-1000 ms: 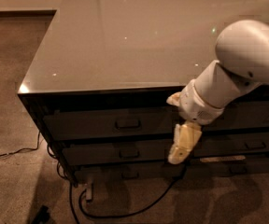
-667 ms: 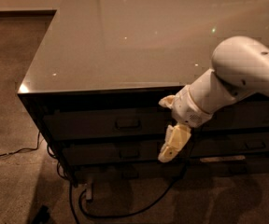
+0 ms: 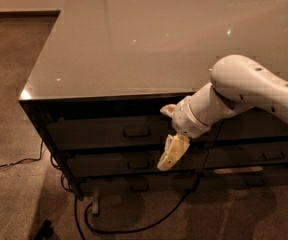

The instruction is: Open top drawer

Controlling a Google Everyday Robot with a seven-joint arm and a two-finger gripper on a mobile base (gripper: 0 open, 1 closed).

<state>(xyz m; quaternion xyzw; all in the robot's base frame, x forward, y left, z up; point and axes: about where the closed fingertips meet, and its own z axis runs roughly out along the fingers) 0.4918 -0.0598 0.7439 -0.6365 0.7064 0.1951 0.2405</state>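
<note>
The top drawer (image 3: 104, 132) is the uppermost dark glossy front in the left column of the low cabinet, just under the grey reflective top. Its small bar handle (image 3: 136, 132) sits at the middle of the panel, and the front lies flush with the cabinet. My gripper (image 3: 170, 154) hangs from the white arm (image 3: 244, 86), which reaches in from the right. It is a little to the right of the handle and level with it, in front of the top and second drawer fronts, and does not touch the handle.
Two more dark drawer fronts (image 3: 129, 163) lie below the top one, and another column of drawers (image 3: 264, 154) is on the right. Black cables (image 3: 134, 226) trail on the brown carpet in front of the cabinet's left corner. The cabinet top (image 3: 149, 39) is glossy.
The arm and gripper have moved left along the cabinet front, closer to the top drawer's handle. The drawer has not moved.
</note>
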